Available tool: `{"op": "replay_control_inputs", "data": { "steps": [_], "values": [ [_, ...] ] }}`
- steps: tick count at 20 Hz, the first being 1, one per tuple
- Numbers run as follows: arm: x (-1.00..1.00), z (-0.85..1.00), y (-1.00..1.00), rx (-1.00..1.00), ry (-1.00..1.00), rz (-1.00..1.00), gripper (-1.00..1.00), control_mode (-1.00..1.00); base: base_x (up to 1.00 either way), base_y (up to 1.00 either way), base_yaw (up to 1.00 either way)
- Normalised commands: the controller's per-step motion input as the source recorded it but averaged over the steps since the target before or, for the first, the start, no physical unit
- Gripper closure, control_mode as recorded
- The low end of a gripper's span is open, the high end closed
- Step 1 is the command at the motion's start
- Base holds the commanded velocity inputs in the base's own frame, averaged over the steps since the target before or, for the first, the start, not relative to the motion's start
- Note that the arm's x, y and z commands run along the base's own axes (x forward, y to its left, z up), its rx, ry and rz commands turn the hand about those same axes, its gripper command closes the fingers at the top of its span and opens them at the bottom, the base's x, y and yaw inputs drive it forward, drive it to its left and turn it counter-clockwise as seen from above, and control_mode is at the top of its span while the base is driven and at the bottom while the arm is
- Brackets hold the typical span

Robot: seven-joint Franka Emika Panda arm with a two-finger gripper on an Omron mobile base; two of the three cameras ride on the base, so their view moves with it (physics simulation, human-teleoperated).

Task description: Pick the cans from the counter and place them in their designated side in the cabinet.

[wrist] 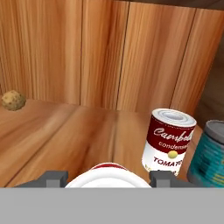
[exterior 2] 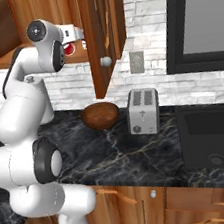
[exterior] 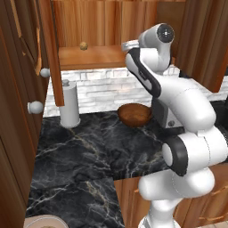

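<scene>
Reddish-brown planks make up the cabinet (wrist: 131, 57), and the hand view looks straight in over its shelf (wrist: 65, 131) toward the panelled back. At the bottom of that view the claw (wrist: 108, 177) is closed on a can (wrist: 108, 171) — its white rounded top with a red rim sits right between the two dark fingertips (wrist: 51, 178). Just beyond it to the right stands a second can (wrist: 169, 142), upright on the shelf, with a dark red-and-white tomato-soup label and a silvery lid. Touching or nearly touching that one, at the right edge, is a teal-blue can (wrist: 209, 155), also upright. Far off to the left on the same shelf lies a small brown potato (wrist: 13, 100), well apart from the cans.

From the left base view the white arm (exterior: 178, 111) reaches up from the lower right into the open cabinet, and the potato shows as a small round lump on the shelf. Below, the black marble tabletop (exterior: 80, 156) carries a white paper-towel holder (exterior: 69, 104) near the brick wall and a brown wooden bowl (exterior: 135, 114) just beside the arm. In the right base view the red of the held can (exterior 2: 68, 48) peeks out past the wrist — a silver toaster (exterior 2: 143, 111) stands right of the bowl, near a dark sink (exterior 2: 213, 135).
</scene>
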Motion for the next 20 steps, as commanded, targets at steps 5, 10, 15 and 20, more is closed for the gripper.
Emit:
{"op": "replay_control_inputs", "data": {
  "steps": [5,10,15,20],
  "values": [
    [0.23,0.00,0.00,-0.01,0.00,0.00,1.00,-1.00,0.00,0.00,0.00],
    [0.19,0.00,0.00,-0.01,0.02,0.00,1.00,-1.00,0.00,0.00,0.00],
    [0.12,0.00,0.00,-0.01,0.03,0.00,1.00,-1.00,0.00,0.00,0.00],
    [0.17,-0.01,0.00,-0.02,0.03,0.00,1.00,-1.00,0.00,0.00,0.00]
  ]
}}
